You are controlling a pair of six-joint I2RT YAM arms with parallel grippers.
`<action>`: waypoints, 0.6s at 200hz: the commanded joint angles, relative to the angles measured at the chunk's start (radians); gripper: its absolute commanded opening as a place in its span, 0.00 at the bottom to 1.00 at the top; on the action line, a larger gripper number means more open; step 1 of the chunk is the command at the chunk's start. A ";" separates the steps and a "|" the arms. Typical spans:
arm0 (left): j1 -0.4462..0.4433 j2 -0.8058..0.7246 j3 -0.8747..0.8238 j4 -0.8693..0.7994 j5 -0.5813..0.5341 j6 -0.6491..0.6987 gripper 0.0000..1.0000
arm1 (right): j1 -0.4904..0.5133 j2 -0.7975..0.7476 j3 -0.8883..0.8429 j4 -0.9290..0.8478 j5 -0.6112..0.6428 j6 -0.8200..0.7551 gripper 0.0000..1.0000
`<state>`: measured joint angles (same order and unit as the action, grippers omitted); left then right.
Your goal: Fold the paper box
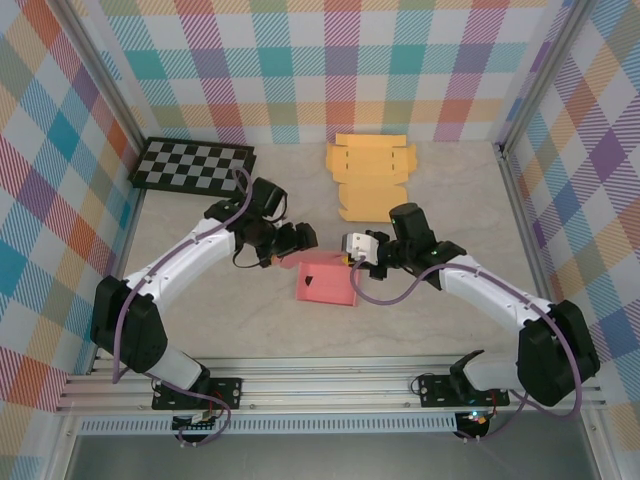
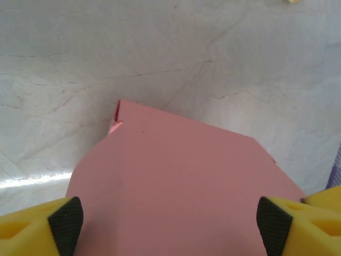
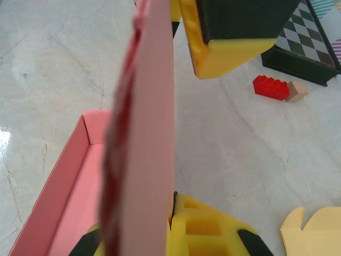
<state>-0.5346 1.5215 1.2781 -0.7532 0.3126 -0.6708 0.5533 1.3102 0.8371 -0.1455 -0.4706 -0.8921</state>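
The pink paper box [image 1: 325,283] lies half-formed at the table's middle. In the right wrist view one of its panels [image 3: 146,133] stands upright on edge, with the box's shallow tray [image 3: 64,186] to its left. My right gripper [image 3: 146,240] is shut on that panel's near end, and it meets the box's right far corner in the top view [image 1: 352,256]. My left gripper [image 1: 290,248] hovers at the box's far left side. Its fingers [image 2: 66,218] stand wide apart over a broad pink panel [image 2: 181,176], so the left gripper [image 2: 170,221] is open and holds nothing.
A flat yellow box blank [image 1: 370,176] lies at the back centre. A black-and-white checkered board [image 1: 195,163] sits at the back left. A red brick [image 3: 270,87] and a tan block [image 3: 297,92] lie near that board. Frame walls enclose the table on both sides.
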 commanded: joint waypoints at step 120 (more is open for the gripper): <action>-0.203 -0.144 -0.255 0.151 -0.246 -0.160 0.65 | 0.100 0.131 0.009 -0.099 0.228 -0.104 0.04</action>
<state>-0.6449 1.4513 1.1088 -0.6895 0.0826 -0.8047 0.6434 1.4071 0.8368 -0.1394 -0.3847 -0.9600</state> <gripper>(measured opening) 0.668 0.058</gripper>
